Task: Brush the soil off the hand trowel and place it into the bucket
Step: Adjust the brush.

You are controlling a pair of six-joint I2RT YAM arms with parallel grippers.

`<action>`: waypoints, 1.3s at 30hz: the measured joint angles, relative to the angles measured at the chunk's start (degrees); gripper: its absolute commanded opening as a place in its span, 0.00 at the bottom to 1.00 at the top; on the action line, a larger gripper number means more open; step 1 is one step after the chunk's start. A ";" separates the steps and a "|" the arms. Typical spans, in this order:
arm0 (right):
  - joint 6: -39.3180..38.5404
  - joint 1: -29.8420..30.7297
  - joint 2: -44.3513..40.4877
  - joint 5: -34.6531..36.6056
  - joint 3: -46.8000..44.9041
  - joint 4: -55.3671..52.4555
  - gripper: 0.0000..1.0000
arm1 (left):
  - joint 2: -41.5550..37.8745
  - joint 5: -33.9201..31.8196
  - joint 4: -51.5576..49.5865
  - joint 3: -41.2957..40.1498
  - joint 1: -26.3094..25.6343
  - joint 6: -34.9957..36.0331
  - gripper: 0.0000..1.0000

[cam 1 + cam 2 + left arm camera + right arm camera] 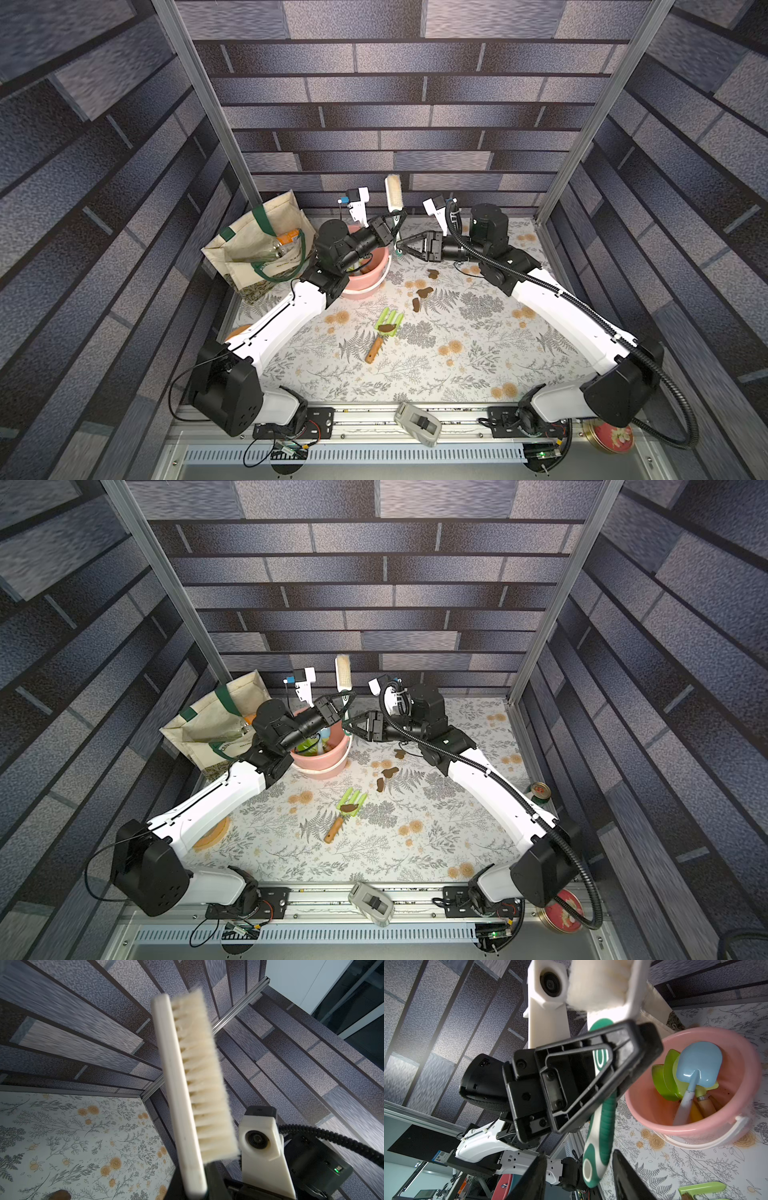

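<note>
Left gripper [395,222] is clamped on the green handle of the brush [393,193], bristles up, above the bucket [374,272]. The right gripper [402,248] has its jaws spread either side of the handle's tail, not pinching it. The hand trowel [375,347] lies on the cloth, well apart from the bucket, with soil [387,328] on its pronged blade. The danger is that one-point hold — a pivot or slip could drop the brush into the bucket
</note>
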 measured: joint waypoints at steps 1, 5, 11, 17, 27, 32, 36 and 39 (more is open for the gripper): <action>-0.04 0.04 0.09 0.09 0.00 -0.02 0.46 | 0.15 0.39 0.50 0.24 0.00 -0.44 0.00; -0.63 0.26 0.74 1.01 0.48 -0.83 0.38 | 0.46 2.01 1.99 1.09 -0.35 -1.99 0.00; 0.92 0.66 0.92 2.10 2.01 -2.91 0.05 | 1.05 2.78 3.34 1.62 -0.42 -1.16 0.05; -2.01 0.68 0.20 7.17 4.22 -7.21 0.00 | 1.57 3.54 -0.46 4.83 -0.68 0.13 0.42; -15.43 1.60 0.07 23.61 7.61 -19.89 0.00 | 0.20 -0.52 -18.64 8.26 -0.74 3.96 0.84; -24.06 4.83 -0.20 39.26 8.00 -24.26 0.00 | -0.66 -6.49 -29.05 9.75 0.76 2.95 0.84; -29.27 6.32 -0.20 48.22 8.00 -25.18 0.00 | -0.63 -8.81 -32.94 10.08 0.94 1.77 0.83; -31.98 6.93 -0.17 52.41 8.13 -25.59 0.00 | 0.00 -9.18 -34.71 11.41 0.28 1.38 0.81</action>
